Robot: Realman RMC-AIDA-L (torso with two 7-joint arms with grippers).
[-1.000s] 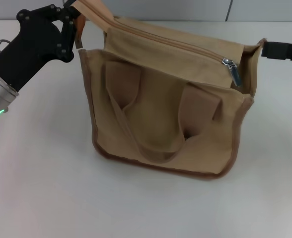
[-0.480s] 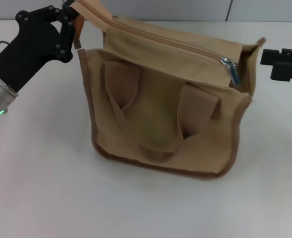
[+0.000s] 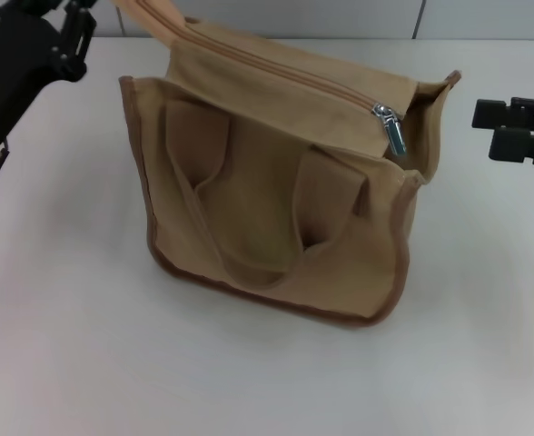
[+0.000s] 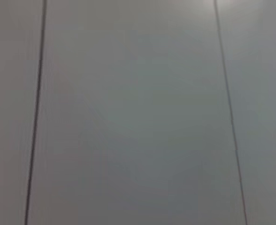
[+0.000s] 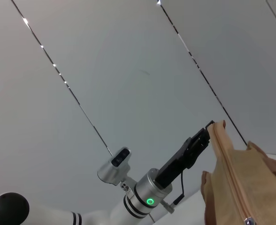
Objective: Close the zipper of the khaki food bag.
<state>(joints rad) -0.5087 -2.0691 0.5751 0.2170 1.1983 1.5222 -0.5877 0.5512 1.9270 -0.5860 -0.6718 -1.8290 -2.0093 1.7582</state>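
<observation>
White table (image 3: 85,345), grey panelled wall (image 4: 128,117). Left gripper (image 3: 93,16) pinches the khaki food bag (image 3: 276,218) at its far-left zipper (image 3: 276,71) end; right gripper (image 3: 508,127) spread, empty.

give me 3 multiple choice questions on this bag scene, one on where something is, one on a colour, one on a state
1. Where is the right pincer?
A. off the bag's right side, apart from it
B. inside the bag
C. gripping a loop handle

2. What colour is the zipper slider?
A. black
B. shiny silver
C. red

3. How does the zipper of the khaki food bag stand?
A. slider at the left end
B. no slider on it
C. slider at the right end, teeth joined along the visible line

Answers:
1. A, the head view shows table between it and the bag.
2. B, it glints silver against the tan tape.
3. C, the tape runs shut up to the slider.

The left pincer holds the zipper's left end tab.
</observation>
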